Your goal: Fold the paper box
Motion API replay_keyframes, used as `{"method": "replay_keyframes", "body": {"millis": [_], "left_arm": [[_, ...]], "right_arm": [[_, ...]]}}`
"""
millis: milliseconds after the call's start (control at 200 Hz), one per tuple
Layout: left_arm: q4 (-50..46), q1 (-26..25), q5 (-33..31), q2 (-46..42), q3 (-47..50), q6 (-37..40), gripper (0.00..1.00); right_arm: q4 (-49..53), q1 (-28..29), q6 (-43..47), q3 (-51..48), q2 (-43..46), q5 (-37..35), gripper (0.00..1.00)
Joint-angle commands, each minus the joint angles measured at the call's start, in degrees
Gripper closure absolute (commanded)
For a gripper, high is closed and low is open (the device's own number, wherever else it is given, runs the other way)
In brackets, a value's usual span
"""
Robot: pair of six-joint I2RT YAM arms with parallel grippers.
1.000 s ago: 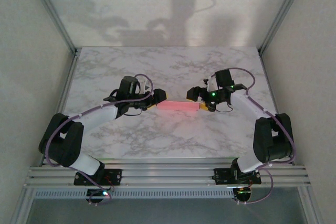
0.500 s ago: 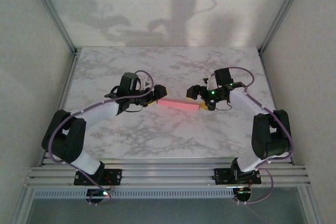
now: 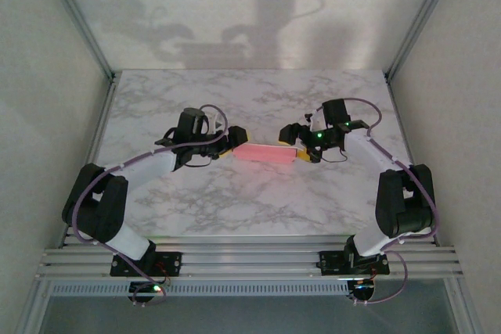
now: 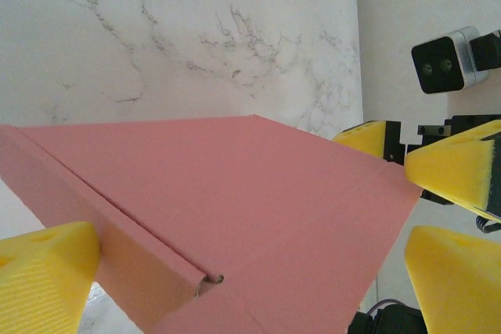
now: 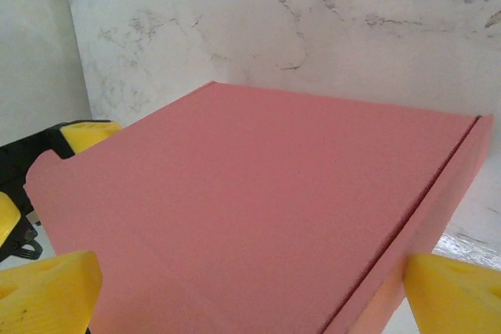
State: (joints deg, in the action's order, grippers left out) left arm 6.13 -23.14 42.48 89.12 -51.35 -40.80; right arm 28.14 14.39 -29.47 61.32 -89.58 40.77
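The paper box (image 3: pixel 266 152) is a flat, closed pink slab held up above the middle of the marble table (image 3: pixel 250 99). My left gripper (image 3: pixel 233 144) is open and straddles the box's left end. In the left wrist view the pink top (image 4: pixel 250 193) runs between the yellow pads (image 4: pixel 47 279), and a folded side wall rests against the left pad. My right gripper (image 3: pixel 296 146) is open and straddles the right end. In the right wrist view the pink lid (image 5: pixel 258 209) spans from one pad (image 5: pixel 454 295) to the other.
The far half of the table and the strip in front of the box are bare marble. An aluminium frame rail (image 3: pixel 250 260) runs along the near edge by the arm bases. Grey walls close in both sides.
Both grippers and the box between them have shifted slightly toward the far side of the table. The jaws stay as wide as before.
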Motion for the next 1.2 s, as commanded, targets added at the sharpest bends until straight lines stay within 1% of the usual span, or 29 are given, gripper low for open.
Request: {"method": "replay_keyframes", "body": {"millis": [0, 1196], "left_arm": [[-0.33, 0.37, 1.88, 0.53, -2.48, -0.84, 0.01], [-2.44, 1.51, 2.51, 6.08, -7.39, 0.19, 0.01]], "right_arm": [[0.39, -0.33, -0.93, 2.21, 0.95, 3.24, 0.01], [-1.51, -1.74, -1.3, 3.58, -4.64, 4.01, 0.01]]}}
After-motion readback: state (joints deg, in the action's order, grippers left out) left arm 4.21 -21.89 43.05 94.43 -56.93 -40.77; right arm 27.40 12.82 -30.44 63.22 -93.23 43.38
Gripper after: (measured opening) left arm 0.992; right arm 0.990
